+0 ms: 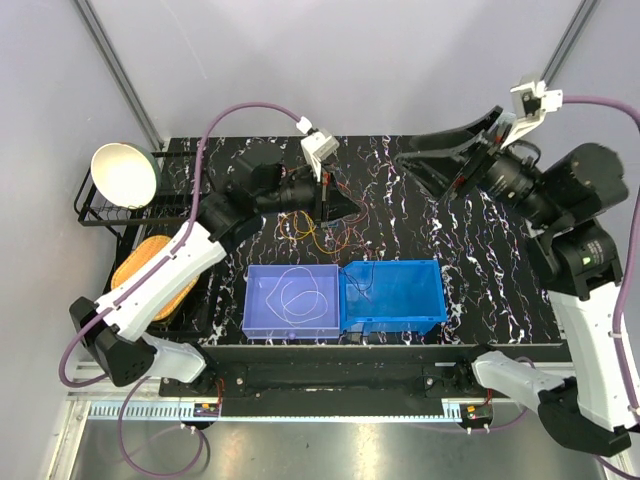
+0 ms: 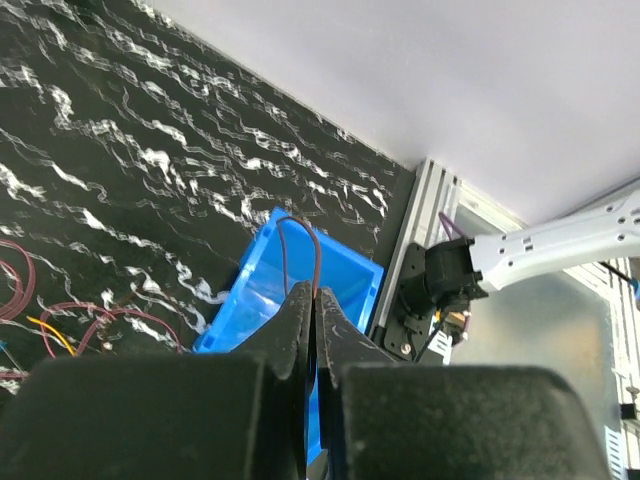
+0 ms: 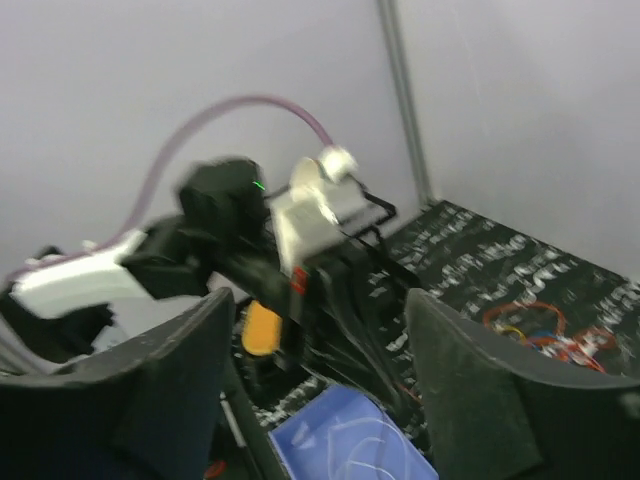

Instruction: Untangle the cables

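The cables (image 1: 315, 232) lie in a tangle of red, orange and yellow wires on the black marbled table, just beyond the two bins. My left gripper (image 1: 335, 205) hangs over that tangle, shut on a thin reddish-brown cable (image 2: 300, 240) that loops up out of its tips (image 2: 313, 292). A white cable (image 1: 300, 295) lies coiled in the pale blue bin (image 1: 250, 300). Another thin cable (image 1: 362, 283) lies in the darker blue bin (image 1: 435, 290). My right gripper (image 1: 418, 165) is raised at the back right, open and holding nothing (image 3: 315, 330). The tangle (image 3: 545, 330) shows at the right of its view.
A black dish rack (image 1: 100, 215) stands at the left edge with a white bowl (image 1: 125, 175) on it. An orange woven object (image 1: 150, 275) lies beside the left arm. Both bins sit side by side near the front edge.
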Controlling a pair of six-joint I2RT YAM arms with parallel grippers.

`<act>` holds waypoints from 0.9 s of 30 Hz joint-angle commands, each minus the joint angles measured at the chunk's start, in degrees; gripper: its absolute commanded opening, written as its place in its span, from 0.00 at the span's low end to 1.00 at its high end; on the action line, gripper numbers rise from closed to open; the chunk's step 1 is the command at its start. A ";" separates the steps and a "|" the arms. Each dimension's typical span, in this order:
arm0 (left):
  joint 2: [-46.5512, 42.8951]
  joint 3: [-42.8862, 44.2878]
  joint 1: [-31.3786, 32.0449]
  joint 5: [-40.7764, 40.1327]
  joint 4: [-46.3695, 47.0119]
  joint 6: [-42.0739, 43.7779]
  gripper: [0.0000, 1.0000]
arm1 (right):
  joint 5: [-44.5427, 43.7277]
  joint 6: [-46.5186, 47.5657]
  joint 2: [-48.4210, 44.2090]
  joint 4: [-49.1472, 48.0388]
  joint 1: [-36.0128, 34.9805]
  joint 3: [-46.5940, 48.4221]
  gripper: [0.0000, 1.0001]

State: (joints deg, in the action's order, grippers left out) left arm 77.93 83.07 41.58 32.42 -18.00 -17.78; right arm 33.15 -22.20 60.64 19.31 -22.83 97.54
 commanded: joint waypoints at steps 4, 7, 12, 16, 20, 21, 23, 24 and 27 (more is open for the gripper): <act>-1.73 13.78 0.08 -4.21 -7.21 5.03 0.00 | -8.98 -0.92 -5.36 3.19 -0.02 -12.18 0.83; -1.64 16.25 0.08 -4.04 -8.37 5.21 0.00 | -7.31 -1.18 -6.50 3.28 -0.02 -17.11 0.82; -1.82 16.78 0.08 -4.74 -8.46 5.21 0.00 | -6.60 -2.15 -7.29 2.93 -0.02 -24.93 0.80; -1.73 17.30 0.16 -5.35 -8.37 5.39 0.00 | -5.55 -3.46 -7.91 0.73 -0.11 -30.38 0.78; -1.47 18.18 0.17 -6.67 -8.63 5.56 0.00 | -3.35 -4.17 -8.43 -1.90 -0.20 -35.74 0.76; -1.38 18.27 0.08 -6.85 -8.72 5.65 0.00 | -3.09 -4.35 -8.61 -2.43 -0.20 -36.62 0.76; -1.12 18.53 0.17 -7.20 -8.81 5.74 0.00 | -1.60 -5.13 -8.79 -4.28 -0.46 -38.64 0.76; -1.03 18.53 0.08 -7.29 -8.81 5.74 0.00 | -0.90 -5.40 -8.44 -5.06 -0.55 -39.26 0.76; -0.76 18.71 0.08 -7.64 -8.81 5.74 0.00 | 0.25 -6.63 -7.21 -7.62 -2.04 -41.02 0.73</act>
State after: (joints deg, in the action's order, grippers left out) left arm 76.99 99.24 41.56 26.48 -27.79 -13.13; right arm 30.33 -26.83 53.52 18.46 -23.11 57.69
